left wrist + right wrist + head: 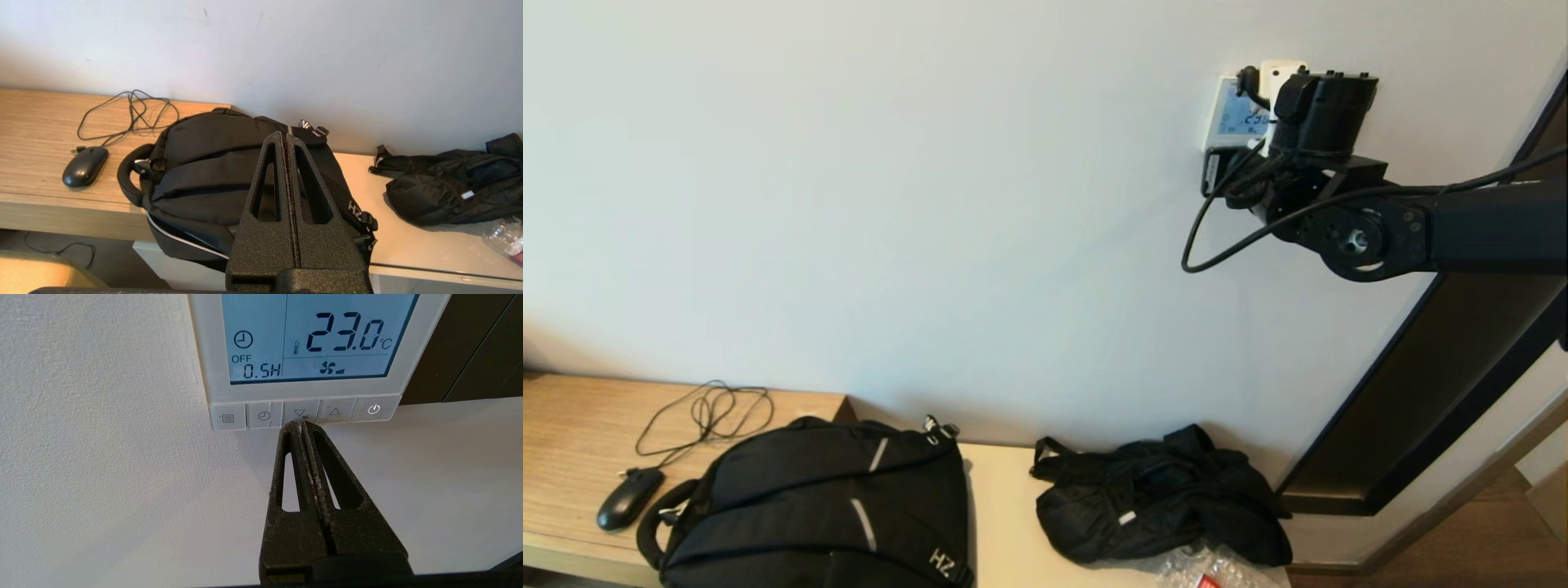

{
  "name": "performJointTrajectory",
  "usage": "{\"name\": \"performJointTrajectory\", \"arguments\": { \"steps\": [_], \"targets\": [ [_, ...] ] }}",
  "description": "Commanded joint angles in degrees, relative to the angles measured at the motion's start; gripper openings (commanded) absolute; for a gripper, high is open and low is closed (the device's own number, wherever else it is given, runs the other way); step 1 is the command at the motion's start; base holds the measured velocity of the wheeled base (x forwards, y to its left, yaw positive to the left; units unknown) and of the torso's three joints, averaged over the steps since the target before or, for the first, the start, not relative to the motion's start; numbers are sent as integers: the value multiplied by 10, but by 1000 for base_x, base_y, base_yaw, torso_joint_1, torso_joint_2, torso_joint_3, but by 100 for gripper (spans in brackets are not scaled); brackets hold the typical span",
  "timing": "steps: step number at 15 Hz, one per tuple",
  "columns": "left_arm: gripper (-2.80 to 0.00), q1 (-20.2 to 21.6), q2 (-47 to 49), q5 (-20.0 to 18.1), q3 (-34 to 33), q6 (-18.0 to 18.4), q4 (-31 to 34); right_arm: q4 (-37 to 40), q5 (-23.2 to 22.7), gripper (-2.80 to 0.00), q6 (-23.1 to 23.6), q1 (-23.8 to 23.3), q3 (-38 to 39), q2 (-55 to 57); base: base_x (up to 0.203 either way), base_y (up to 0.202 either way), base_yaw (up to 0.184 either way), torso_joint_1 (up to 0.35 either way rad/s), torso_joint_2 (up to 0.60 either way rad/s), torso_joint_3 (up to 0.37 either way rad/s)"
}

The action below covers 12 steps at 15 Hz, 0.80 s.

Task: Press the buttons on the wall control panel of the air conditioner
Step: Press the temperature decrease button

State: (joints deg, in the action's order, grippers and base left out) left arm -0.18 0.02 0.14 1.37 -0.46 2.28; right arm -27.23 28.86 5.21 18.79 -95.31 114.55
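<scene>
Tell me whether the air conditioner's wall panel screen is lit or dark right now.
Lit. The control panel screen glows pale blue and shows 23.0 °C, OFF 0.5H and a fan icon, with the shut right claw at the down-arrow button.

White control panel (212,375), pale blue screen (265,318) with dark digits; pale grey buttons (300,413). Black right gripper (302,424), black backpack (817,506), black mouse (629,498). Light wood-grain worktop (572,425).

The control panel (204,355) was smooth white plastic on a rough-textured wall (102,457); below that wall, a matt wood-grain shelf (572,425).
</scene>
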Motion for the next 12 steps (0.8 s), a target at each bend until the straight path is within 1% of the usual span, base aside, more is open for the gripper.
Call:
{"name": "performJointTrajectory", "arguments": {
  "steps": [1, 8, 12],
  "targets": [
    [-280, 0, 0, 0, 0, -1, 0, -2, 1, -280, 1, -1, 2, 4, 0, 0, 0, 0, 0, 0],
    [-280, 0, 0, 0, 0, -1, 0, -1, 1, -280, 1, 0, 1, -3, 0, 0, 0, 0, 0, 0],
    [-280, 0, 0, 0, 0, 0, 0, -5, 3, -280, 1, 8, 23, -26, 0, 0, 0, 0, 0, 0]
  ]
}}
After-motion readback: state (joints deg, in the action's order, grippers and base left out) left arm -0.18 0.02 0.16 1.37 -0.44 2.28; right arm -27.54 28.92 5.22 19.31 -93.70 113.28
